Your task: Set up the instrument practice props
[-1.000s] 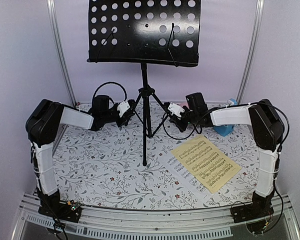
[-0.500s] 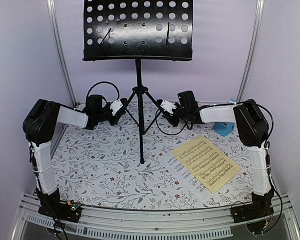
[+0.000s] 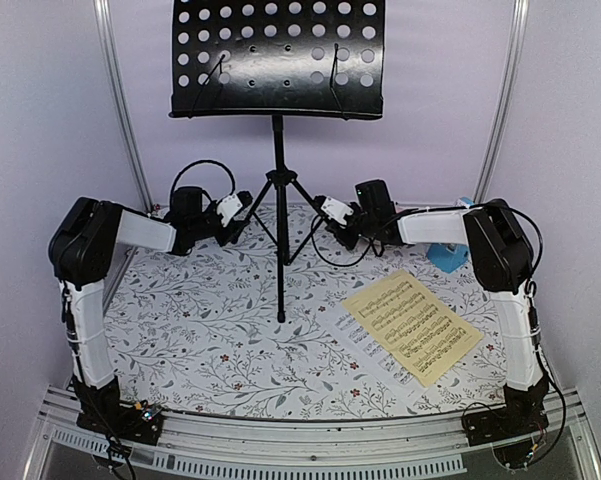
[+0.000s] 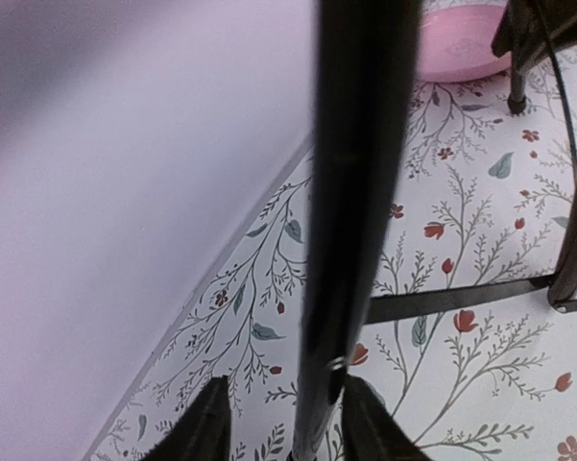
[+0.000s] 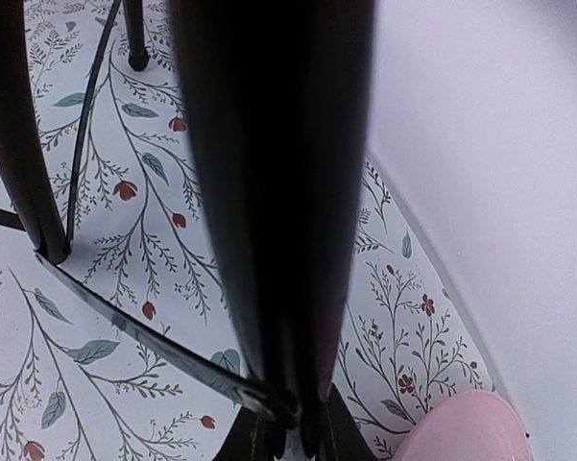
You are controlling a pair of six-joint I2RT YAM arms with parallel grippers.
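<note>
From above, the music stand (image 3: 277,58) is upright at 12 o'clock, while the pale-yellow sheet (image 3: 412,325) at 4 and the metronome (image 3: 448,257) at 2 wait unplaced. In the left wrist view, the left gripper (image 4: 286,427) straddles a tripod leg (image 4: 350,192) with its fingers apart. In the right wrist view, the right gripper (image 5: 293,442) looks clamped on the music stand's other leg

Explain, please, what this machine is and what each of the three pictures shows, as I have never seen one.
These are two robot arms bolted at the near edge of a table with a floral cloth. The wide picture is from a fixed camera above and behind them. The other two are from a camera on each wrist, looking past its fingers. Between the arms is a black music stand on a tripod. The left gripper straddles one tripod leg, with a gap on one side; the right gripper is clamped on another. On the cloth lie a pale-yellow sheet of music, a blue metronome and, in the wrist views, a pink plate.
</note>
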